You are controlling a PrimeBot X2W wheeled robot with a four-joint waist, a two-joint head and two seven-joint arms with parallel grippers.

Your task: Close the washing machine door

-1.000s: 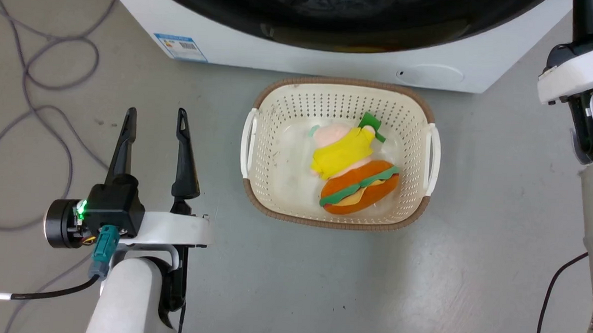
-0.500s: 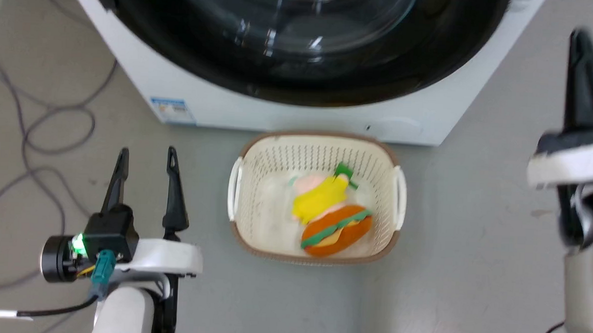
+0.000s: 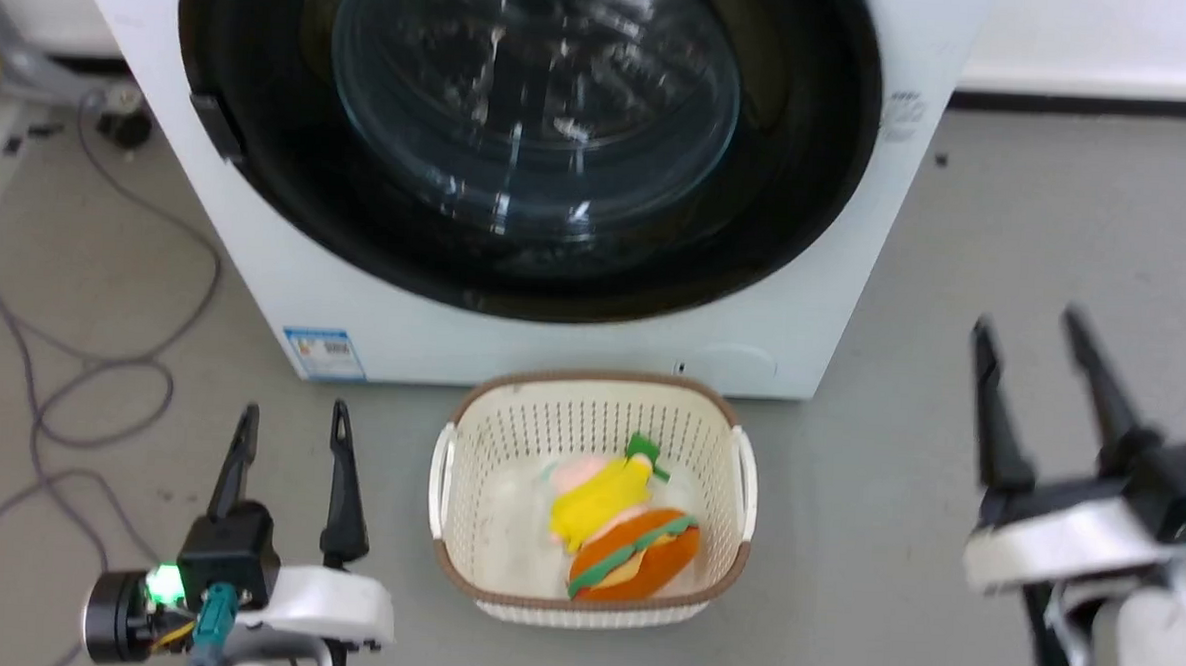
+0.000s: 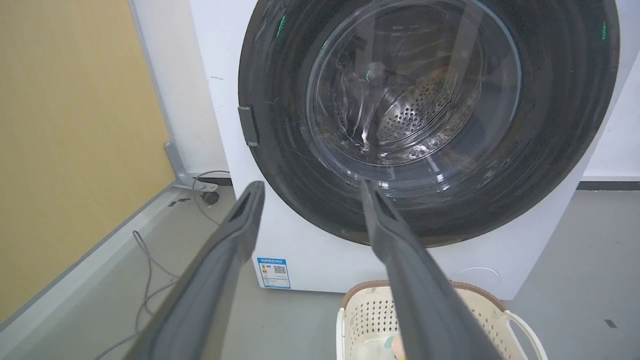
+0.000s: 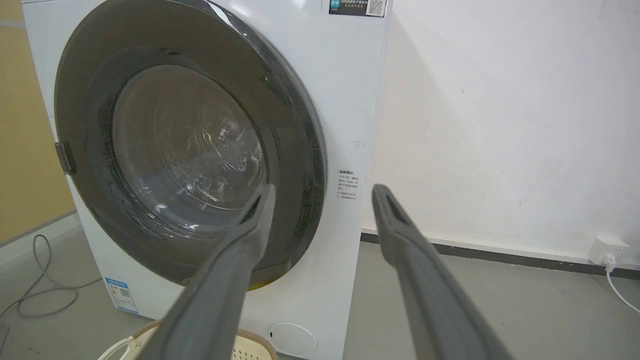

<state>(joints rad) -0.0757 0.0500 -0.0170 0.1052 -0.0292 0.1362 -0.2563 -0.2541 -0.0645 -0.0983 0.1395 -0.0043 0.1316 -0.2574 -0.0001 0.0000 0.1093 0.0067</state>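
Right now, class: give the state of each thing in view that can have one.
washing machine door: shut, flush with the washing machine.
left gripper: jaws open, empty.
right gripper: jaws open, empty.
laundry basket: upright, holding plush toys.

From the head camera we see the washing machine (image 3: 572, 347) cut off at the top edge, which takes the upper rim of the washing machine door (image 3: 526, 270) with it. The right gripper (image 3: 1027, 320) is smeared by blur, its forearm cut by the lower right corner; the left arm (image 3: 321, 601) is cut by the bottom edge. The print on the blue label (image 3: 324, 353) is too small for us to read, as is the small sticker (image 5: 348, 184) beside the door. In the laundry basket (image 3: 468, 448) a pink toy (image 3: 575, 469) lies half hidden under a yellow toy (image 3: 591, 498). In the left wrist view a finger (image 4: 425, 300) covers much of the basket, which the bottom edge cuts.
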